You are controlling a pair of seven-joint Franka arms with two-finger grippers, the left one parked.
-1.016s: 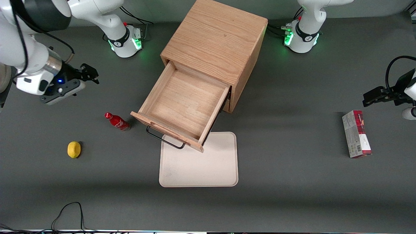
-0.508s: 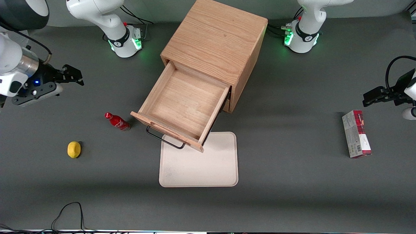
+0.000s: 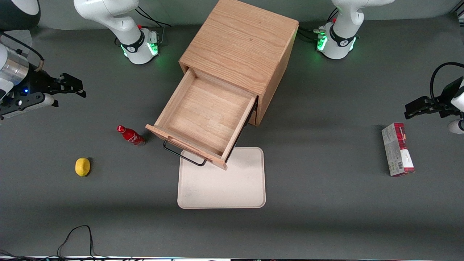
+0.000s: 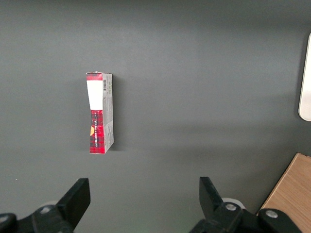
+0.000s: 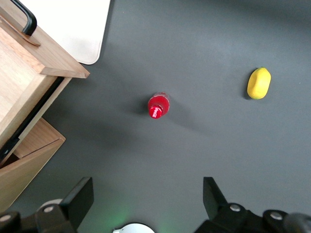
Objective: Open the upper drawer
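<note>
Gripper withdrawn, drawer left open

The black two-finger gripper (image 3: 74, 86) has pulled away toward the working arm's end of the dark grey worktop (image 3: 326, 203), fingers spread, empty. The wide light-oak upper drawer (image 3: 204, 117) stands fully extended over the cream tray (image 3: 221, 188); any careless return sweep could topple the upright red bottle (image 3: 131, 136).

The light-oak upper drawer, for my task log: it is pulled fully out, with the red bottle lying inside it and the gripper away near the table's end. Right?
Not quite. The red bottle stands on the dark table beside the light-oak upper drawer, not inside it; the front view shows the drawer empty. The rest holds: the drawer is out, and the gripper hangs open toward the working arm's end of the table.
</note>
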